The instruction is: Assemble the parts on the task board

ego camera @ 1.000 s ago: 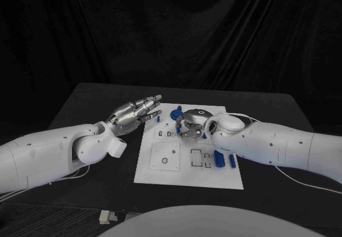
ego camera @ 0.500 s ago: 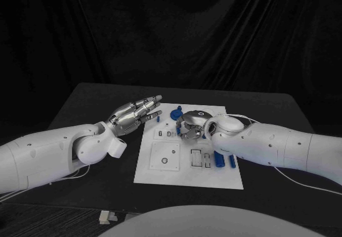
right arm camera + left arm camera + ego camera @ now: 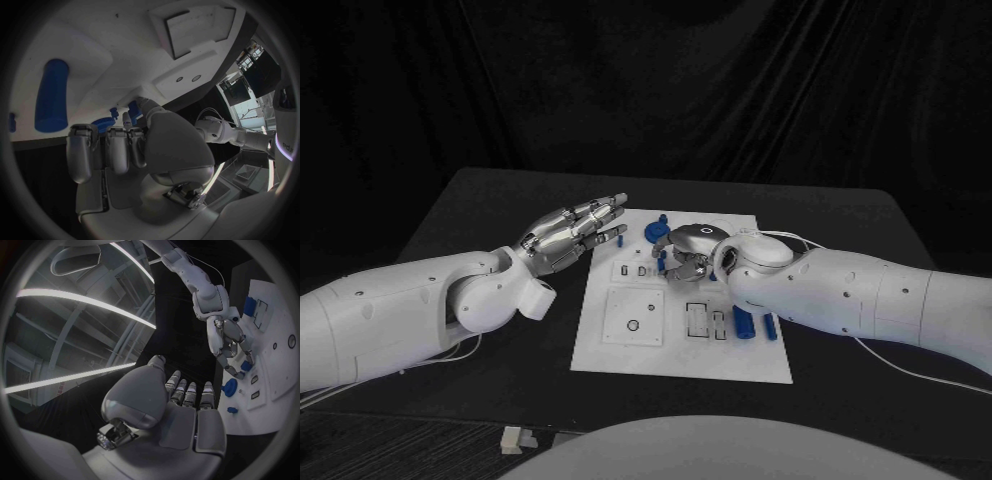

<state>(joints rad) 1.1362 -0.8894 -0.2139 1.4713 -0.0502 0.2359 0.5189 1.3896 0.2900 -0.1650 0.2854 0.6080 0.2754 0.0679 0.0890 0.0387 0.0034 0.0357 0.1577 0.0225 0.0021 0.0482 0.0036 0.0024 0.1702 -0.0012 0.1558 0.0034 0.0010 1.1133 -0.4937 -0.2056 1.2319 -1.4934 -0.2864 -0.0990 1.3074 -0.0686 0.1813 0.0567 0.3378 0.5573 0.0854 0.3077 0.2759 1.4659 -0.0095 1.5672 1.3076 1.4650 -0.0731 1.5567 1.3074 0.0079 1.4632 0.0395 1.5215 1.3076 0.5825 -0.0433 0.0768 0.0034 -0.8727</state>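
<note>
The white task board (image 3: 678, 350) lies in the middle of the black table. My right hand (image 3: 685, 251) is curled down over the board's far half. Its thumb and fingertips (image 3: 235, 371) hover above the board, close to a small blue part (image 3: 133, 109). My left hand (image 3: 570, 233) hovers flat beside the board's far left corner, fingers straight and apart, holding nothing. More blue parts lie near it: a round one (image 3: 230, 386) and a small peg (image 3: 616, 239). Two blue bars (image 3: 744, 320) lie at the board's right edge; one (image 3: 50, 95) appears large in the right wrist view.
The board has a square recess with a ring (image 3: 635, 322) and narrow slots (image 3: 698, 318) in its near half. Bare black table (image 3: 488, 200) surrounds the board on every side. My right forearm (image 3: 877, 295) crosses the board's right edge.
</note>
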